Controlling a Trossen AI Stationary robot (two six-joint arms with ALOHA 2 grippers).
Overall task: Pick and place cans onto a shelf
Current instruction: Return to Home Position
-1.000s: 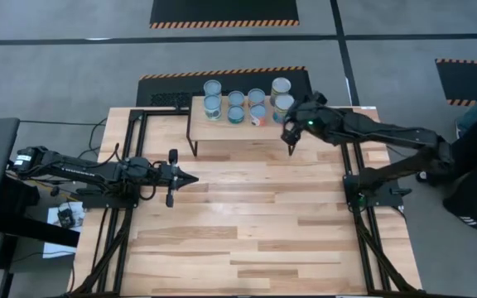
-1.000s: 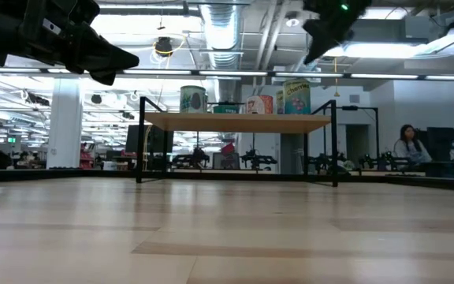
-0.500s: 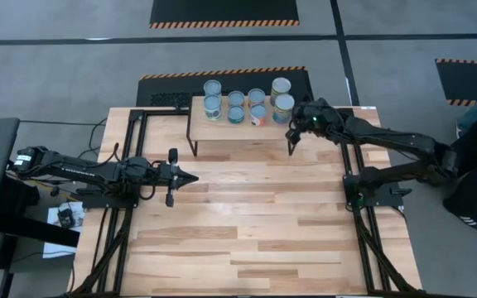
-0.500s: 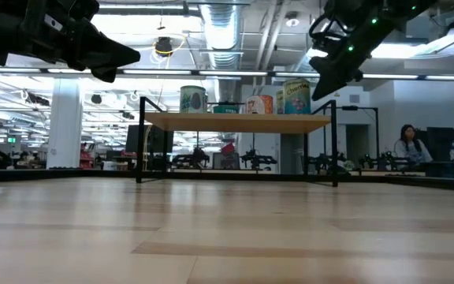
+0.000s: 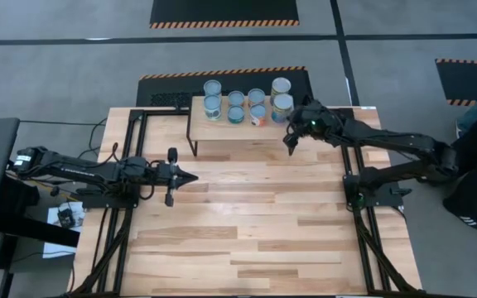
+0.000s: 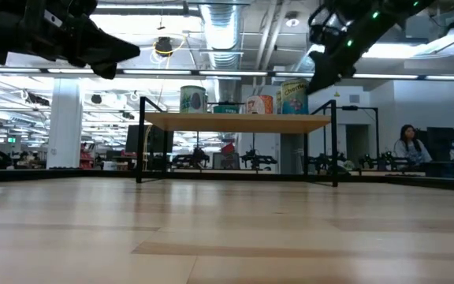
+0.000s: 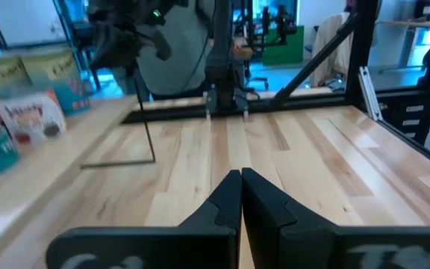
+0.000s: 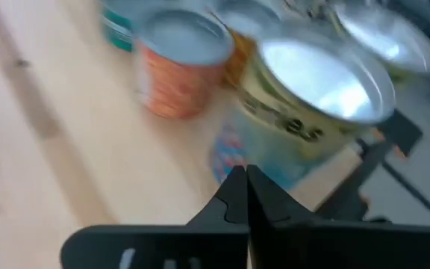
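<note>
Several cans stand upright on their bases in two rows on the small wood shelf [image 5: 230, 129] at the table's far edge, the big ones [image 5: 282, 105] at its right end. In the low view they stand on the shelf board [image 6: 235, 122]. My right gripper [image 5: 288, 143] is shut and empty, hovering by the shelf's near right corner. In its wrist view [image 8: 243, 179] it points at the big yellow-and-blue can [image 8: 312, 104], with an orange can [image 8: 181, 67] beside that. My left gripper [image 5: 190, 176] is shut and empty above the table's left middle.
The shelf's black legs [image 6: 335, 142] reach down to the plank tabletop [image 5: 255, 223]. Black frame rails [image 5: 131, 149] run along the table's left and right sides. A person [image 6: 407, 146] sits far behind the table.
My right gripper has come down from well above the shelf to the level of the cans' tops at the shelf's right end, staying shut. The big front can there has shifted slightly left; the other cans have not moved.
</note>
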